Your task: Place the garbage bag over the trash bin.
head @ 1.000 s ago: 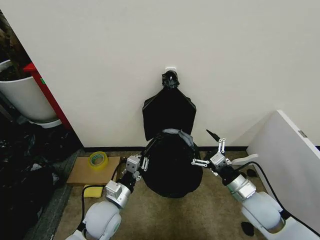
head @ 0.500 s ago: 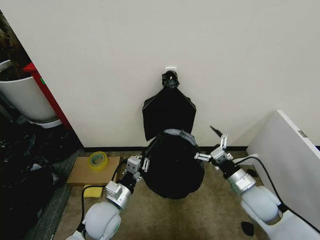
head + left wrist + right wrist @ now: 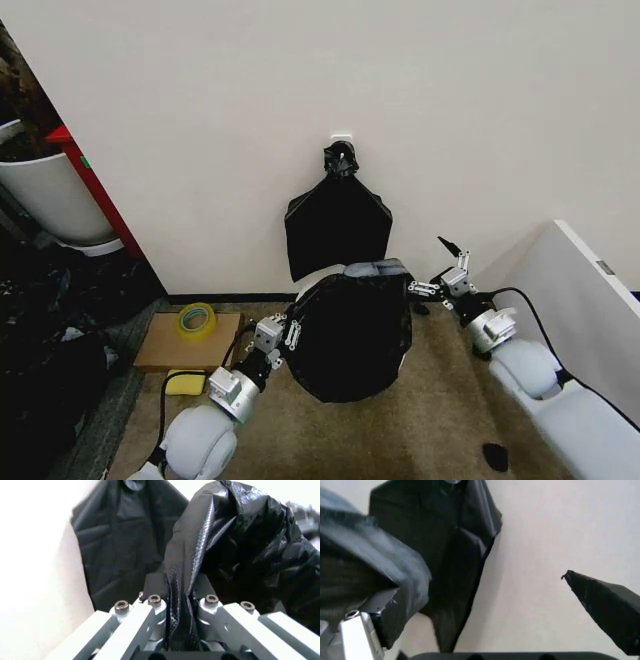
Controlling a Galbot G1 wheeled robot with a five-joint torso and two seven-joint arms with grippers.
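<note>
The garbage bag (image 3: 348,335), black, glossy and crinkled, billows on the floor in front of the wall. The trash bin is mostly hidden beneath it. At the bag's left edge, my left gripper (image 3: 287,331) is shut on a fold of the plastic, which the left wrist view shows pinched between its fingers (image 3: 154,600). My right gripper (image 3: 430,268) is at the bag's upper right rim and stands wide open. One of its fingers (image 3: 364,629) sits under the bag's edge, and the other black pad (image 3: 607,605) is out in the air by the wall.
A flat black bag (image 3: 338,225) knotted at its top hangs on the wall behind. A yellow tape roll (image 3: 196,318) lies on cardboard (image 3: 165,348) at left, beside a yellow sponge (image 3: 183,382). Far left stands a white plant pot (image 3: 45,195). A white panel (image 3: 585,310) borders the right.
My right gripper has moved to the right and toward the wall, drawing the bag's upper rim wider. The left gripper has held its grip and barely shifted.
</note>
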